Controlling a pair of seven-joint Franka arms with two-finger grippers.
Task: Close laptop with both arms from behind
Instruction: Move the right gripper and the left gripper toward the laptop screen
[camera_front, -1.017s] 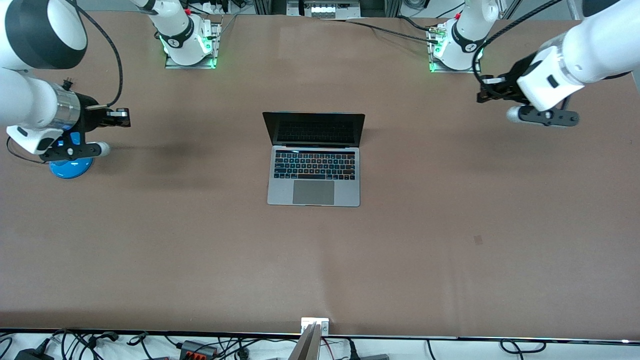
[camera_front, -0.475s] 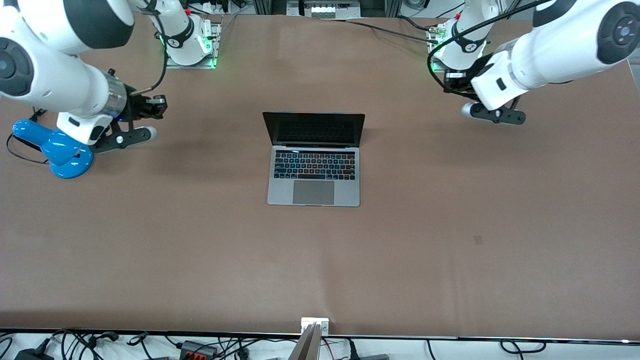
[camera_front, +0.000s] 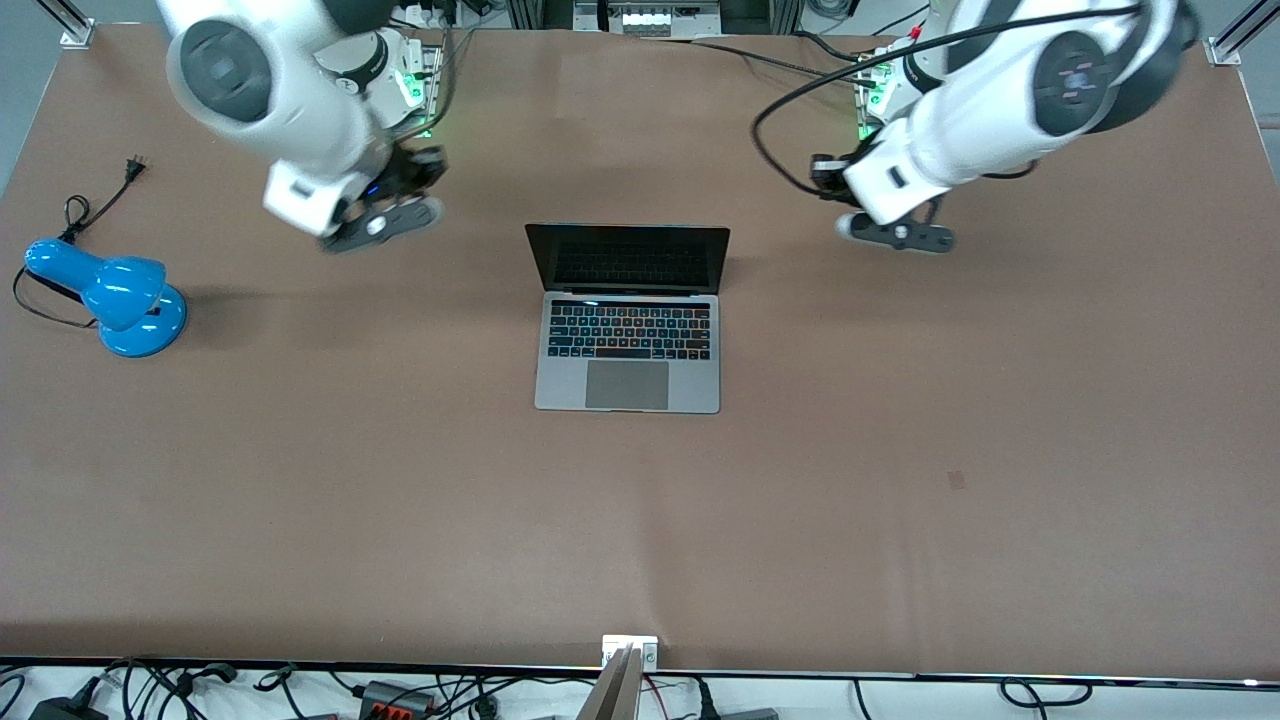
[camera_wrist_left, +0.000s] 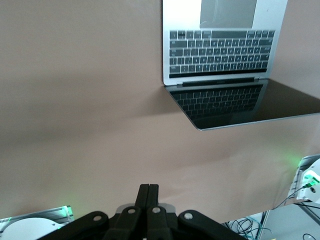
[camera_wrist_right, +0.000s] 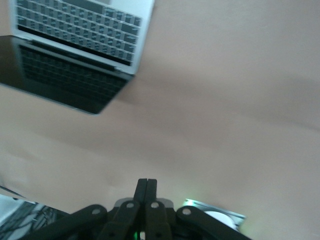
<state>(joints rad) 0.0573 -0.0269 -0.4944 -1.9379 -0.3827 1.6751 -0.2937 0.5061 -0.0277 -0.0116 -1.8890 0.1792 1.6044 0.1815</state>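
The silver-grey laptop (camera_front: 628, 385) lies open at the middle of the table, its dark screen upright and facing the front camera. It also shows in the left wrist view (camera_wrist_left: 218, 50) and in the right wrist view (camera_wrist_right: 80, 37). My right gripper (camera_front: 430, 166) is shut and empty, in the air over bare table beside the laptop's screen, toward the right arm's end. Its fingers (camera_wrist_right: 147, 186) are pressed together. My left gripper (camera_front: 822, 172) is shut and empty, over bare table beside the screen toward the left arm's end, fingers (camera_wrist_left: 148, 190) together.
A blue desk lamp (camera_front: 112, 295) with a black cord lies near the right arm's end of the table. The two arm bases (camera_front: 385, 85) (camera_front: 900, 100) stand at the table edge farthest from the front camera. Cables lie along the nearest edge.
Both arms have swung inward from the table's ends toward the laptop's screen. The right arm has moved off the blue lamp, which now shows whole. The laptop has not moved.
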